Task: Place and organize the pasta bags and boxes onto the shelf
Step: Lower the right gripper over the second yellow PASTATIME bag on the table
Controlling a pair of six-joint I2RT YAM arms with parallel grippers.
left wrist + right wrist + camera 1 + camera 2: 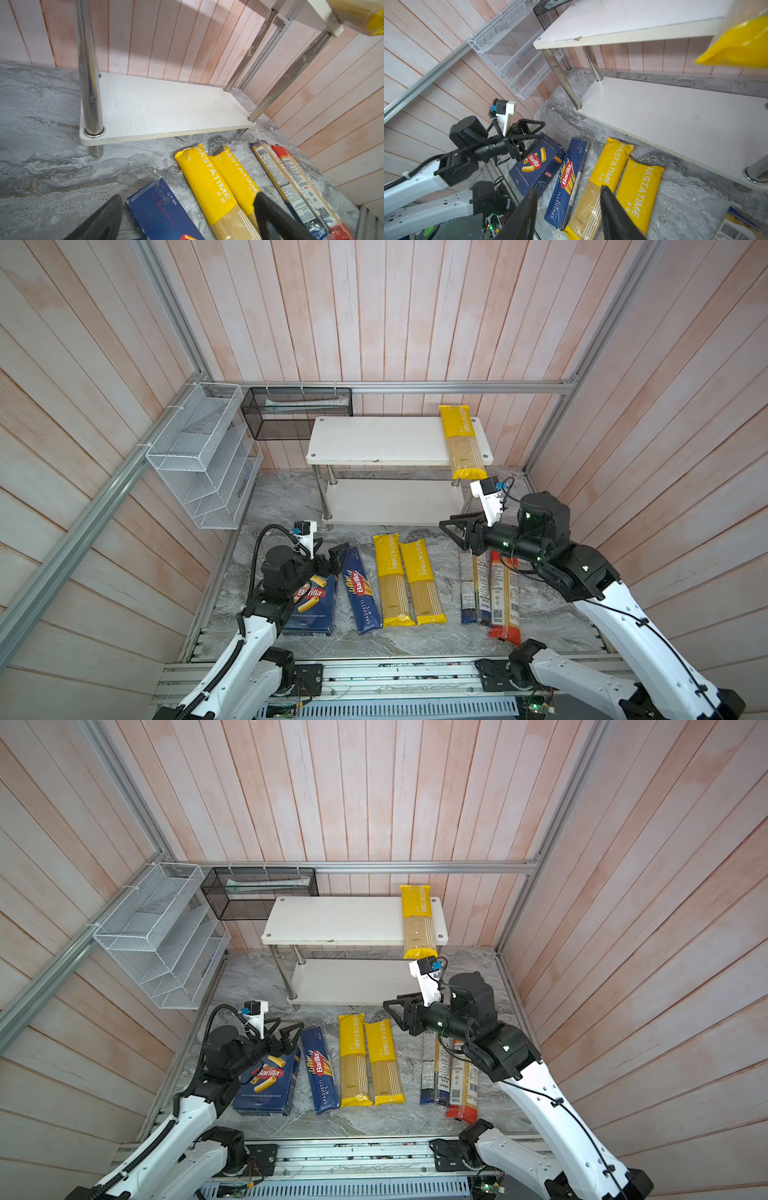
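The white two-tier shelf (374, 439) stands at the back. One yellow bag (463, 439) lies across its top board's right end and overhangs the front edge. On the marble table lie, side by side, the Rigatoni box (316, 605), the Spaghetti box (361, 593), two yellow bags (390, 580) (422, 580), a blue-ended bag (473, 589) and a red-ended bag (503, 601). My left gripper (330, 549) (188, 199) hovers open over the boxes' far ends. In front of the shelf's right leg my right gripper (449, 522) (569, 190) is open and empty.
A white wire rack (199, 456) hangs on the left wall and a black mesh basket (297, 410) sits beside the shelf's back left corner. Wooden walls close in three sides. The lower shelf board (166, 108) is bare. An aluminium rail (395, 672) runs along the front.
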